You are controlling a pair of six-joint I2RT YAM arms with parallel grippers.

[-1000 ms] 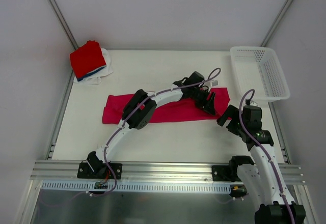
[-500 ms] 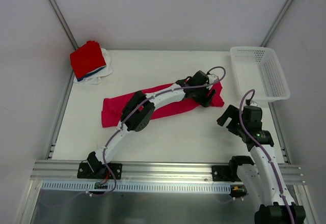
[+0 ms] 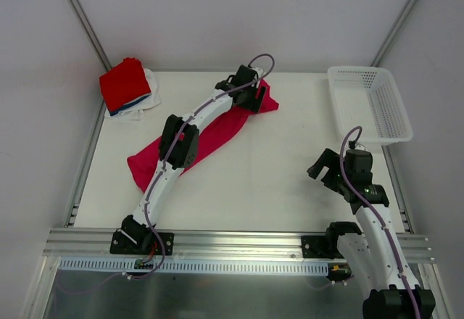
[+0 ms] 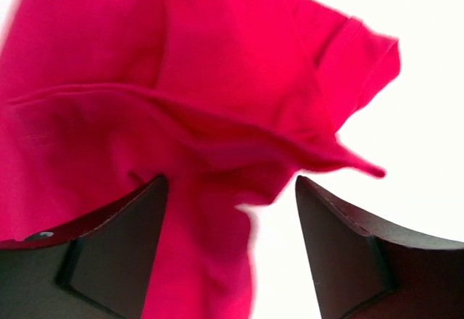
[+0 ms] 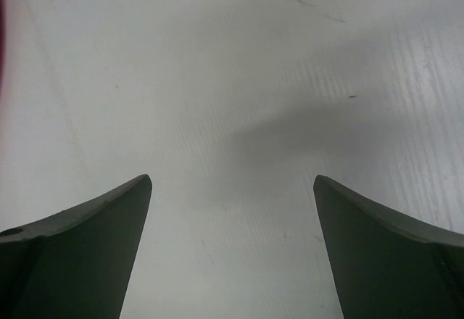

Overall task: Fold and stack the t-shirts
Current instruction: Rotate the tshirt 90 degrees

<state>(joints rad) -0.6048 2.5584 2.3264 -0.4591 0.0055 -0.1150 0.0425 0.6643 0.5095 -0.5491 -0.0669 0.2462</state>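
The crimson-pink t-shirt (image 3: 210, 134) lies as a long diagonal band from the left front to the back middle of the table. My left gripper (image 3: 252, 100) is over its far end. In the left wrist view the jaws of this gripper (image 4: 228, 188) stand apart, with the rumpled pink cloth (image 4: 181, 58) under and between them. A folded stack at the back left has a bright red shirt (image 3: 125, 83) on top, with blue (image 3: 138, 103) and white (image 3: 143, 109) edges below. My right gripper (image 3: 319, 170) is open and empty over bare table (image 5: 232, 80).
A white mesh basket (image 3: 370, 105) stands at the back right corner. White walls and metal frame rails close in the table at the back and sides. The arm bases sit on the rail at the near edge.
My left gripper swung from the right middle to the back middle. The shirt's right end went with it, turning the shirt from level to diagonal. The right arm stayed still.
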